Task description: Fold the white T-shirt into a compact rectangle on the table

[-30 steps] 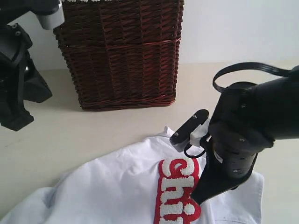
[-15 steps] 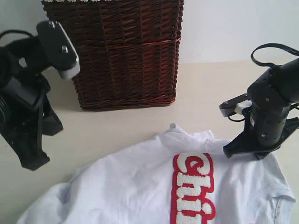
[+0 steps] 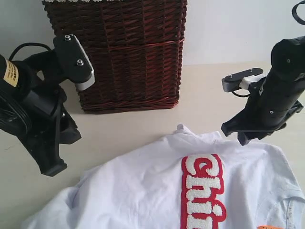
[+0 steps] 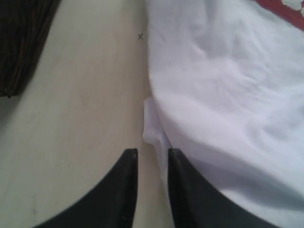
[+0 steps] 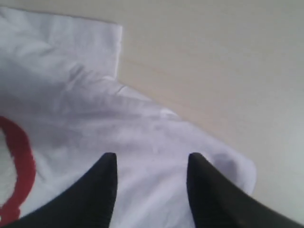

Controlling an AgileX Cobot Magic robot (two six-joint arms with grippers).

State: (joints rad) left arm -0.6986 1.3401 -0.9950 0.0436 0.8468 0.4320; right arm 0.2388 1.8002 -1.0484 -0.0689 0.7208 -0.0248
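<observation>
On my exterior view, the white cotton T-shirt (image 3: 143,191) lies rumpled on the pale cream counter (image 3: 133,129), filling the frame from 7 to 4 o'clock. Its red band of fuzzy white lettering (image 3: 202,191) runs toward 6, and a small orange tag (image 3: 269,227) shows at 5. At 3 o'clock the right end effector (image 5: 152,156) hovers over the shirt's far edge, its 2 black fingers spread with nothing between them. At 9 o'clock the left end effector (image 4: 152,152) hangs at the shirt's edge, fingers a narrow gap apart, pinching nothing; a small fold of cloth lies just ahead of the gap. A dark brown woven wicker basket (image 3: 128,57) stands at 12 o'clock, apart from the shirt.
</observation>
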